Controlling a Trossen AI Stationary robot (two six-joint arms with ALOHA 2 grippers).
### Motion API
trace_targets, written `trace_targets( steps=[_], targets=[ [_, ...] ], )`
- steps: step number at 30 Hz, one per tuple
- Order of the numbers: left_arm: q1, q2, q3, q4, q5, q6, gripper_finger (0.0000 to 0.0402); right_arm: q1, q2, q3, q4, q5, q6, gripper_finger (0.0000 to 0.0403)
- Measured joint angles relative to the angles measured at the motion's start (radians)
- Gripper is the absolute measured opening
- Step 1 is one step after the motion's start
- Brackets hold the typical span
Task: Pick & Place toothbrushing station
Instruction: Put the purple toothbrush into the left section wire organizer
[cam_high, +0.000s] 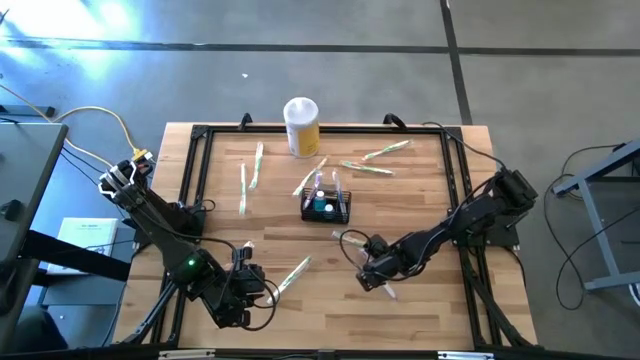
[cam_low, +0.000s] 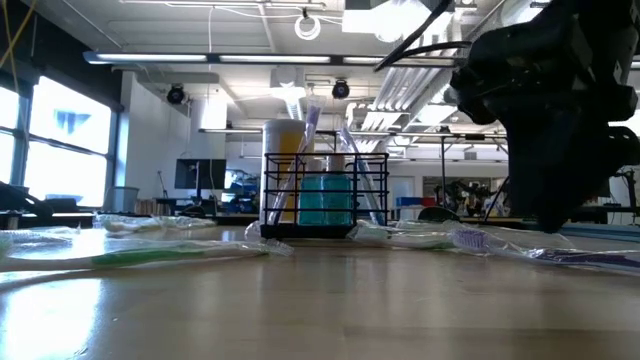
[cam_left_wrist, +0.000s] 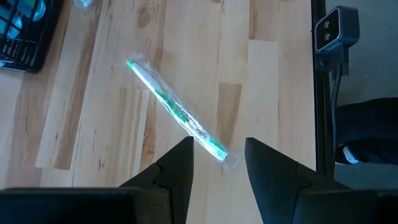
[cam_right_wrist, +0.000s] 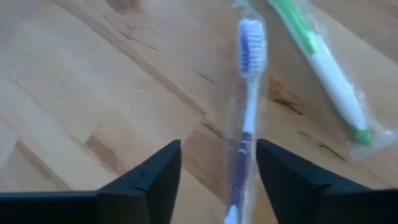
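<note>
The black wire-mesh basket (cam_high: 326, 207), holding teal bottles and upright toothbrushes, stands mid-table; it also shows in the low view (cam_low: 325, 195). My left gripper (cam_high: 262, 292) is open near the front edge. A wrapped green toothbrush (cam_left_wrist: 177, 112) lies flat on the wood, and its near end is well below the gripper's fingertips (cam_left_wrist: 217, 165). My right gripper (cam_high: 378, 283) is open, low over the table to the near right of the basket. Its fingers stand on either side of a wrapped purple toothbrush (cam_right_wrist: 249, 118), which lies flat on the wood. Neither gripper touches the basket.
A yellow-and-white canister (cam_high: 301, 125) stands at the far edge behind the basket. Several wrapped toothbrushes lie scattered on the far half of the table (cam_high: 365, 160). A green-and-white one (cam_right_wrist: 323, 68) lies just beyond the purple one. A black frame (cam_high: 190, 190) borders the table.
</note>
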Motion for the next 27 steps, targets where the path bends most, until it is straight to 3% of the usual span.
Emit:
trace_targets(
  steps=[7, 16, 22, 27],
  targets=[
    [0.000, 0.000, 0.000, 0.002, -0.003, 0.003, 0.0138, -0.005, 0.001, 0.000, -0.045, 0.001, 0.000, 0.0259],
    [0.000, 0.000, 0.000, 0.004, -0.019, 0.011, 0.0138, -0.009, 0.124, 0.007, -0.010, -0.086, -0.013, 0.0257],
    [0.000, 0.000, 0.000, 0.010, -0.020, 0.011, 0.0138, -0.007, 0.151, 0.012, -0.031, -0.079, -0.006, 0.0233],
    [0.000, 0.000, 0.000, 0.017, -0.020, 0.011, 0.0138, -0.006, 0.140, 0.005, -0.042, -0.064, -0.011, 0.0172]
  ],
)
